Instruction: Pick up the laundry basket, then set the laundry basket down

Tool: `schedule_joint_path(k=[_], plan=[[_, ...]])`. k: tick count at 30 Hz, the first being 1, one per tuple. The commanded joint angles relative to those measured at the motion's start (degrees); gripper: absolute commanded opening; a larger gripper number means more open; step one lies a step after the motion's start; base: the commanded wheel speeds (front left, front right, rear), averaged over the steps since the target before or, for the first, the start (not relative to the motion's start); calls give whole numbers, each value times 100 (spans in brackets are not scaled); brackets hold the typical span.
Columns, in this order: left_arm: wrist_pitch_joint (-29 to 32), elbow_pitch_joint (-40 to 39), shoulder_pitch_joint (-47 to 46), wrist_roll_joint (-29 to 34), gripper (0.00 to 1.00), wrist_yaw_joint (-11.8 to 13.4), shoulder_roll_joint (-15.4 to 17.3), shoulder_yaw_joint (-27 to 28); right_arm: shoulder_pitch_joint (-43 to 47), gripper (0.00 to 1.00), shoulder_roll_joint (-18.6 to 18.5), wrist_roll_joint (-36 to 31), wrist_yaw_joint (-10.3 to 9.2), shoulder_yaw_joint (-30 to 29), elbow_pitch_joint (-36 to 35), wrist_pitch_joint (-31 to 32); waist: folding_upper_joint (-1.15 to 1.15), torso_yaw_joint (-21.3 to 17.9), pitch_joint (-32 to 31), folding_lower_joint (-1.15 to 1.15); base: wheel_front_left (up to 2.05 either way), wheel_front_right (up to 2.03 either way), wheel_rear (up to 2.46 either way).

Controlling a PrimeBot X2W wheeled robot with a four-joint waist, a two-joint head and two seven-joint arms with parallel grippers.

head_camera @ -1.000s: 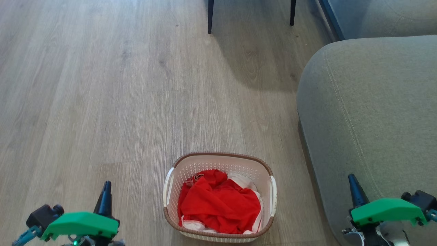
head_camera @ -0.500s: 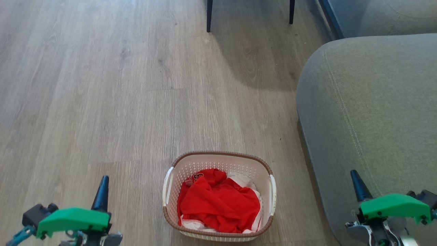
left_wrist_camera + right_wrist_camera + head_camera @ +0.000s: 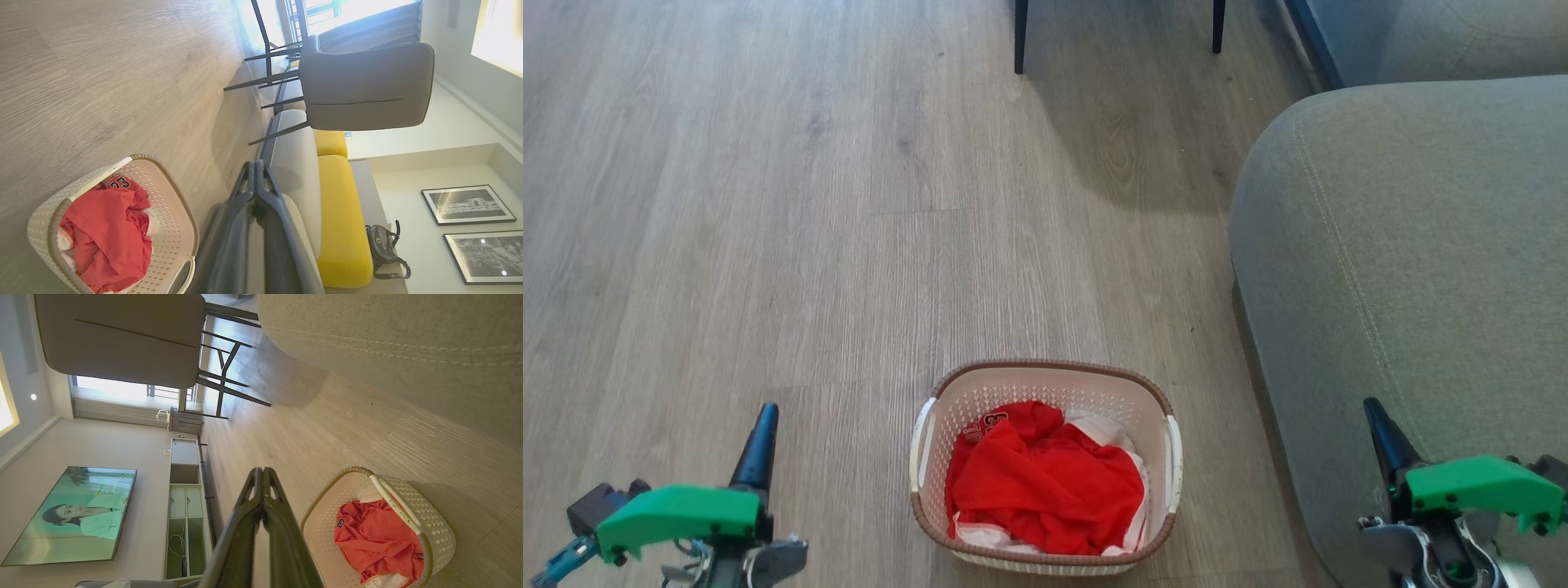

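The laundry basket point(image 3: 947, 408), cream-white with perforated walls, a brown rim and white side handles, stands on the wooden floor at the bottom centre of the head view, holding red and white clothes point(image 3: 1045, 486). The basket point(image 3: 171, 228) also shows in the left wrist view and the basket point(image 3: 437, 531) in the right wrist view. My left gripper point(image 3: 764, 416) hangs well to its left, fingers together with nothing between them point(image 3: 256, 165). My right gripper point(image 3: 1372, 406) is off to its right, over the sofa's edge, also shut and empty point(image 3: 261, 471).
A grey sofa point(image 3: 1421, 245) fills the right side, close to the basket. Two dark chair legs point(image 3: 1018, 37) stand at the far centre. Open wooden floor point(image 3: 768, 204) spreads to the left and ahead.
Both grippers have shifted slightly outward and higher in the head view. The whole picture has slid a little, so the camera has moved. The basket stays on the floor.
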Motion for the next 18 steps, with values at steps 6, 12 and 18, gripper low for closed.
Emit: schedule_joint_path(k=[6,12,18], plan=[[149,-131,-492,-596,0,-119,-3,260,-372,0,-118,562,-8,1,-170,161,0,-12,13,0,0,0,0],[249,-110,-576,-989,0,-170,-10,325,-419,0,-118,931,-8,-57,-163,263,0,-21,24,0,0,0,0],[333,-92,-646,-1317,0,-212,-16,380,-458,0,-118,1239,-8,-106,-156,348,0,-29,32,0,0,0,0]])
